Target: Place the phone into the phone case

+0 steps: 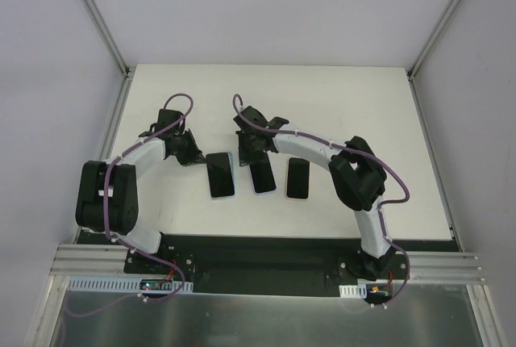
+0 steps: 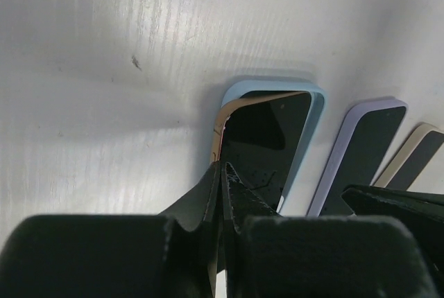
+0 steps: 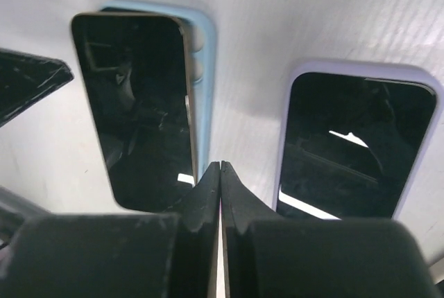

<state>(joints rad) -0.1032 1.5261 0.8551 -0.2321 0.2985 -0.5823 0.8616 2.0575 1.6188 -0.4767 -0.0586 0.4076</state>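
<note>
- The phone (image 2: pixel 260 138) is found on the bench (image 1: pixel 339 97) on top of the light blue phone case (image 2: pixel 316 125), as the leftmost of three handsets lined up in front of the arms.
- It is judged not yet fully seated. In the left wrist view its gold left edge is seen outside the case wall, while blue rim is exposed along the right side and far end.
- The left claw (image 2: pixel 222 173) is pressed together with nothing pinched. Its joined tips are set against the phone's left long edge by one corner, and contact looks likely but cannot be confirmed.
- The right claw (image 3: pixel 220 170) is likewise pressed together and empty. It is placed in the gap between the blue case and the lavender-cased handset (image 3: pixel 354 145), just beside the case's right wall.
- The phone's long axis is laid from the far side of the bench toward the arm bases, so both claws are met at its far end, one on each long side.
- The left arm is the nearer one to the unseated edge, so a downward and rightward press from that side is judged to be what is called for, with the case braced by the right claw.
- The third handset (image 1: pixel 297 177) lies well to the right, apart from both claws.
</note>
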